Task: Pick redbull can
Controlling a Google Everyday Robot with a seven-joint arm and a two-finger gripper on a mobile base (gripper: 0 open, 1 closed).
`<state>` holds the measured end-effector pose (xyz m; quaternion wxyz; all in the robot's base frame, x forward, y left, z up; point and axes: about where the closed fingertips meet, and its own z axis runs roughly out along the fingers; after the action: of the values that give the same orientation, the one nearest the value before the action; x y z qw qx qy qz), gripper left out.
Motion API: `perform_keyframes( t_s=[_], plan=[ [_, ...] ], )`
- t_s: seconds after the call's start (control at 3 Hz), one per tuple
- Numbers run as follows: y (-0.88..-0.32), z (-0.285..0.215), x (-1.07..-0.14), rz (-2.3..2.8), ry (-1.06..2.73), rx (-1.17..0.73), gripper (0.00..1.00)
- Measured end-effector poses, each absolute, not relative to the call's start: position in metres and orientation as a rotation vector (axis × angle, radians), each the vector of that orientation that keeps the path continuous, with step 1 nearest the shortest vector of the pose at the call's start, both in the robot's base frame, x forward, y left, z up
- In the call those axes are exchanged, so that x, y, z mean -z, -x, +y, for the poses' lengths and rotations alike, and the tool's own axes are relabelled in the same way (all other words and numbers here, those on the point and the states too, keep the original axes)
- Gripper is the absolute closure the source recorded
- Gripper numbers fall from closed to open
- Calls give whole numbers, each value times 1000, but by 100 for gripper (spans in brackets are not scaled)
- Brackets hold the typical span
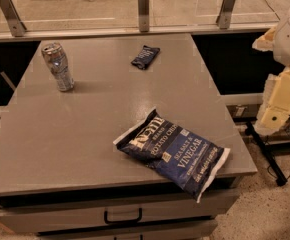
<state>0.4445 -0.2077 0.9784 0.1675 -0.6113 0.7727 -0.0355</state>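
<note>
Containers: chip bag lies flat at the table's front right, with one corner hanging past the front edge. It is dark blue with white ends, and the print reads "potato chips" and "sea salt & vinegar". It looks puffed and its contents are not visible. A small dark blue packet lies flat near the far edge, about mid-width. Its contents are also hidden. The drawer under the tabletop has a dark handle and is pushed in, so nothing inside shows.

Can: stands on the table's far left part, near the left edge. It is well apart from the packet and farther still from the chip bag. It is slim and tall with a silvery body, bluish patches and a bright top rim. It stands upright with a slight lean, and a faint shadow falls to its right. Whether the top is open: cannot tell.

Gripper: at the right edge of the view, off the table's right side and above the floor. It shows pale yellow and white parts and is touching nothing on the table. It is well apart from the can. Spread or pressed together: spread.
</note>
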Motion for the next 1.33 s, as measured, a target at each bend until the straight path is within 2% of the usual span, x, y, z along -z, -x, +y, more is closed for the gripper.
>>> perform_keyframes(
  t_s=[0.33,0.67,1.33],
  plan=[
    [-445,-208,-978,2198,1739,101,0],
    [-469,-176,-977,2068,1807,34,0],
    [-519,-25,-998,1642,1945,-154,0]
  ],
)
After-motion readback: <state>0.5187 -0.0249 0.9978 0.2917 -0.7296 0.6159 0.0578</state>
